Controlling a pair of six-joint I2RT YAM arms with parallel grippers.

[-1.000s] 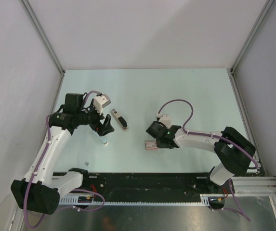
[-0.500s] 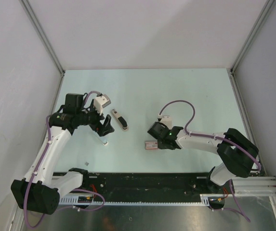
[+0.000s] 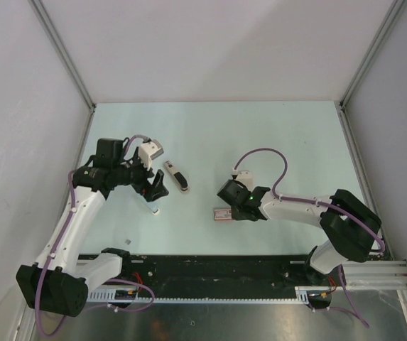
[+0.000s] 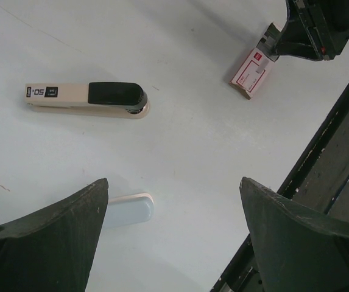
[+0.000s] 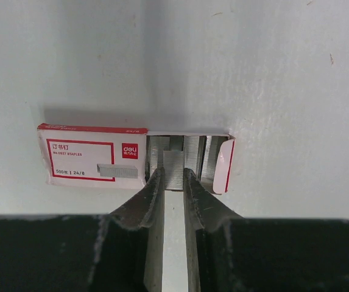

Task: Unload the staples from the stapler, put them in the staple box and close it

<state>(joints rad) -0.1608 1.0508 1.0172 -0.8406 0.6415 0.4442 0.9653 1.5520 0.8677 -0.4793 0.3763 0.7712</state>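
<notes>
Silvery staples (image 5: 173,159) sit pinched in the right gripper (image 5: 173,177), right over the open end of the red & white box (image 5: 92,159). The left gripper (image 4: 174,182) hangs spread wide w/ nothing in it. The pale-blue piece (image 4: 130,210) lies on the table (image 4: 180,128) just beside it, w/ a beige stapler (image 4: 86,99) further off. Risk, I'd say: squeeze too hard & the strip snaps, or it snags the box's end & drags the light box along.

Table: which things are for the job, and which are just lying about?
For the job: stapler, staples in the right gripper.
Just lying about: staple box, and maybe the pale-blue piece.
</notes>
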